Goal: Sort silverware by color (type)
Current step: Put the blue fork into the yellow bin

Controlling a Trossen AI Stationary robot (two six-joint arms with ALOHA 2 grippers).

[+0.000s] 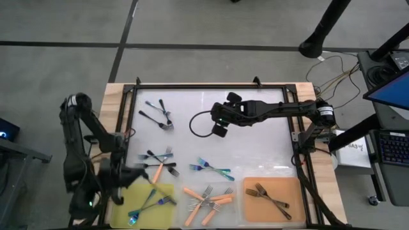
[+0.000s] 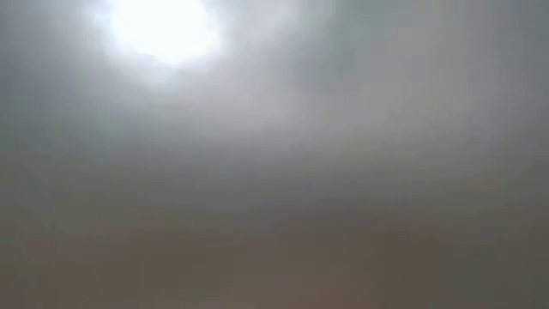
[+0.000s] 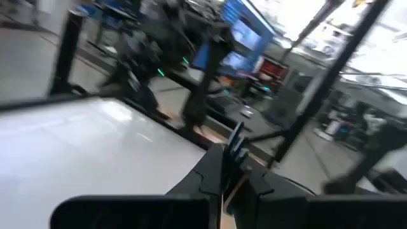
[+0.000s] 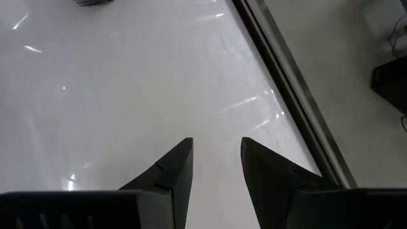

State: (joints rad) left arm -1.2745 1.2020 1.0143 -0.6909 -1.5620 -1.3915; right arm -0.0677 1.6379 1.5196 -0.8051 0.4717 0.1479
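1. Left end effector (image 3: 232, 160): closed, its two dark fingers pinching the handle of a dark-looking fork (image 3: 236, 141) whose tines stand up beyond the fingertips; its exact colour cannot be told. From above, it hangs at the table's near left, just at the upper edge of the yellow mat (image 1: 167, 191).
2. Right end effector (image 4: 216, 147): fingers parted with bare white surface showing between them, holding nothing. From above, it sits over the middle of the table (image 1: 268, 153), with the arm reaching in from the right side.
3. Yellow mat, near left: a few blue-teal forks (image 1: 150, 203) lie crossed on it.
4. Clear tray (image 1: 192, 217), near centre: orange-handled forks (image 1: 208, 199) lie heaped in a loose pile.
5. Orange mat (image 1: 255, 211), near right: two dark forks (image 1: 273, 199) lie crossed.
6. Unsorted silverware on the white surface:
   - two dark forks (image 1: 160, 116) and a teal-blue one towards the far left corner
   - a mixed cluster (image 1: 160, 160) of dark, teal and orange pieces just above the yellow mat
   - two loose teal forks (image 1: 212, 169) above the clear tray
7. Low view: wholly blurred, nothing can be told from it
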